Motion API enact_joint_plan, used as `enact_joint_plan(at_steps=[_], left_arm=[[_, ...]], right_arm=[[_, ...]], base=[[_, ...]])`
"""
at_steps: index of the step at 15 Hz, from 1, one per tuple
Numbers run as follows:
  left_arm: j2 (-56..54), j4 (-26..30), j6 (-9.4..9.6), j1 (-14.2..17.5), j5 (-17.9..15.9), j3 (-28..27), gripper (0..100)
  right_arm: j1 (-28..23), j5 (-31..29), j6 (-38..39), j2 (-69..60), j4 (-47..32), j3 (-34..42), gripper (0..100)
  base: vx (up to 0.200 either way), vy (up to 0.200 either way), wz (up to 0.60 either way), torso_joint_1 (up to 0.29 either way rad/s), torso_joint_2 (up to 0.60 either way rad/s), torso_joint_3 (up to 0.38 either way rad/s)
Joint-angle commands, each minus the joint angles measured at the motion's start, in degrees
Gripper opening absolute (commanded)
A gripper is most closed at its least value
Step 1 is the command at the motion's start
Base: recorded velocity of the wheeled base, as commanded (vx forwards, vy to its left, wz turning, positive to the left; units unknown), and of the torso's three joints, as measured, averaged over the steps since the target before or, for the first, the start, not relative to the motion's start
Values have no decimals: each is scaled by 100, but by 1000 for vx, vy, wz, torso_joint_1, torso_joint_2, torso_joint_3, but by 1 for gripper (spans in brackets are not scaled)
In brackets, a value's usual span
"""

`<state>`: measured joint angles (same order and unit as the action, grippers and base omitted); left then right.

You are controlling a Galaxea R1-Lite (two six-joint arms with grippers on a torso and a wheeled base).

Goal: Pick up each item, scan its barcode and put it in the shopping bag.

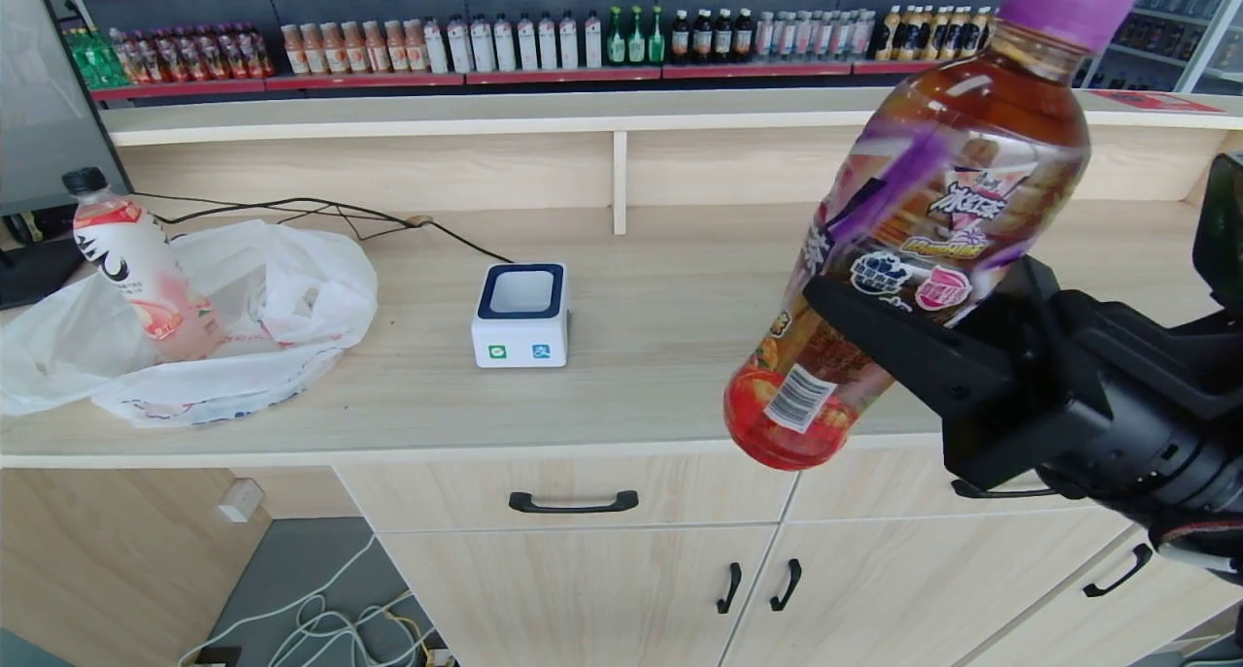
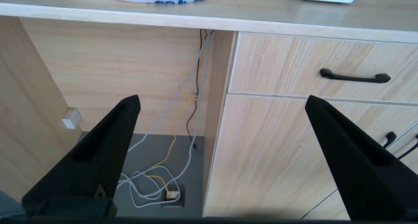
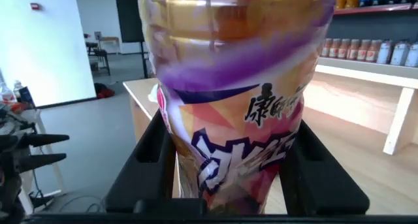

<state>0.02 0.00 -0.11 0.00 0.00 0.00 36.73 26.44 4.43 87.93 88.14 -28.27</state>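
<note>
Now one tea bottle (image 1: 932,211) in right claw (image 1: 864,327), one pink bottle (image 1: 146,269) bagged

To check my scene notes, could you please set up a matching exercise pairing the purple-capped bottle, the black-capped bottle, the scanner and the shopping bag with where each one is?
Things:
1 purple-capped bottle
2 black-capped bottle
3 scanner
4 shopping bag

Places:
A standing alone in the middle of the counter
B crumpled at the counter's left end
C clamped, tilted, in the right arm's jaws
D leaning in the bag's folds

Pairs: 1-C; 2-D; 3-A; 4-B
</note>
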Motion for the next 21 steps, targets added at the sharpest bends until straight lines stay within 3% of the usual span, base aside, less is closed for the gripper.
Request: enact_joint_plan(at_steps=[1,4,12,15,21], left_arm=[[-2,0,2,0,0,0,100],[-2,0,2,0,0,0,100],[-2,0,2,0,0,0,100],[-2,0,2,0,0,0,100],[-2,0,-7,0,0,0,100]], right_arm=[[317,72,-56,-101,-7,58,0],[651,63,-21,-118,-7,23,0],[757,-34,674,-233,-34,-671,0],[757,-210,1254,-320,-165,-1023,0],[774,-218,1614,-136,-227,-1023,0]], base=[[0,0,0,0,0,0],[0,0,0,0,0,0],[0,0,0,0,0,0],[0,0,0,0,0,0],[0,0,0,0,0,0]])
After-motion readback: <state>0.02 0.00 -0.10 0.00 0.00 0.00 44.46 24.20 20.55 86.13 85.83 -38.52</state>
